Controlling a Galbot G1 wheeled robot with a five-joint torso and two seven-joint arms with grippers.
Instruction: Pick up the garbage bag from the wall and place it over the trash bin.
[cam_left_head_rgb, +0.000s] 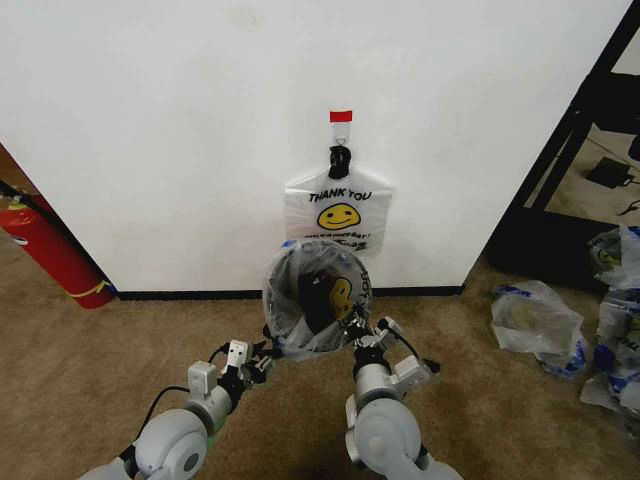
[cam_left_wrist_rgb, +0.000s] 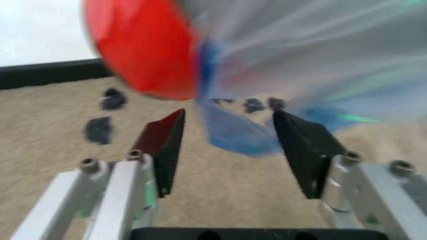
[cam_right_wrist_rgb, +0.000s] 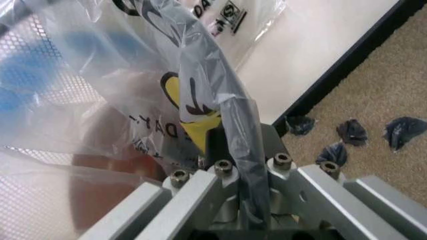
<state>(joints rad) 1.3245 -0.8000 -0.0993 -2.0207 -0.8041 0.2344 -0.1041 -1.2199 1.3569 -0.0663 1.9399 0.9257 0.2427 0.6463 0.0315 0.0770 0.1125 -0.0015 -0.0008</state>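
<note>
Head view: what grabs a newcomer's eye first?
The garbage bag, clear plastic with a yellow smiley, draped over the trash bin on the carpet at the foot of the wall. Right gripper is shut on the bag's film at the bin's right side; left gripper sits open at the bin's left side. Behind, a white THANK YOU bag bundle hangs on the wall under red tape.

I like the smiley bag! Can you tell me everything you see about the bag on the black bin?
The garbage bag is thin, see-through, crinkly plastic with a yellow smiley, black print and blue tips. It is draped over the small round trash bin, its mouth open upward, on carpet in front of the wall. The right claw is shut on a strip of it. The left claw is open, with a blue tip hanging between its fingers.
</note>
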